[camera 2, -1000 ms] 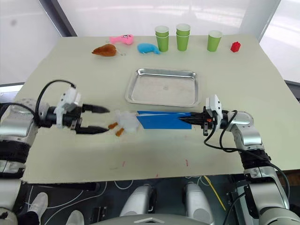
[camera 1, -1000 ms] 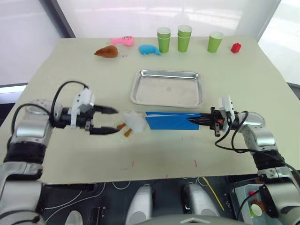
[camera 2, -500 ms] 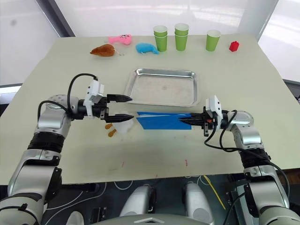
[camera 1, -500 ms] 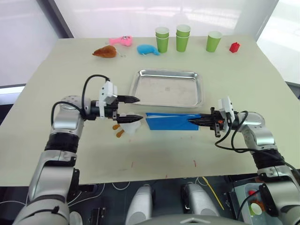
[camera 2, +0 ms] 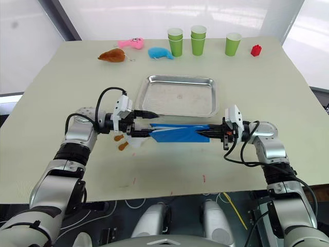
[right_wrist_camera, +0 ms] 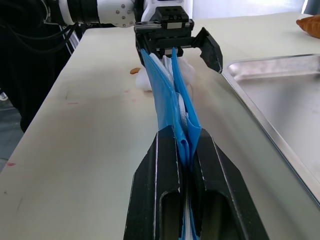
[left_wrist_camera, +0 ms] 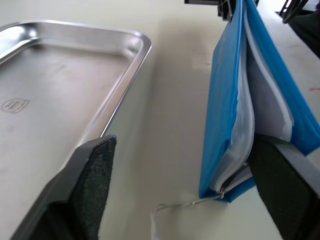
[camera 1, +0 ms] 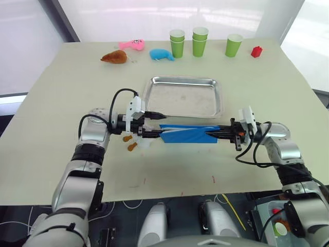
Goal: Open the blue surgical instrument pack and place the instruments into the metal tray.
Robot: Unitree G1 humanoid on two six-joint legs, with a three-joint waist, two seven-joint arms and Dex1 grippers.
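The left tool (camera 1: 154, 125) is spread wide at the left end of the blue pack (camera 1: 187, 135), one finger toward the metal tray (camera 1: 183, 96), the other at the pack's open end, neither pressing it. The pack is held on edge above the tabletop (camera 1: 61, 92), just in front of the tray, its covers slightly parted to show pale lining. At its right end, the right tool (camera 1: 218, 135) is clenched on the pack's edge.

Desk (camera 1: 61, 87) far edge: brown toy (camera 1: 115, 57), pink toy (camera 1: 132, 45), blue plush (camera 1: 161, 54), 3 green cup stacks (camera 1: 200, 41), red block (camera 1: 256, 51).
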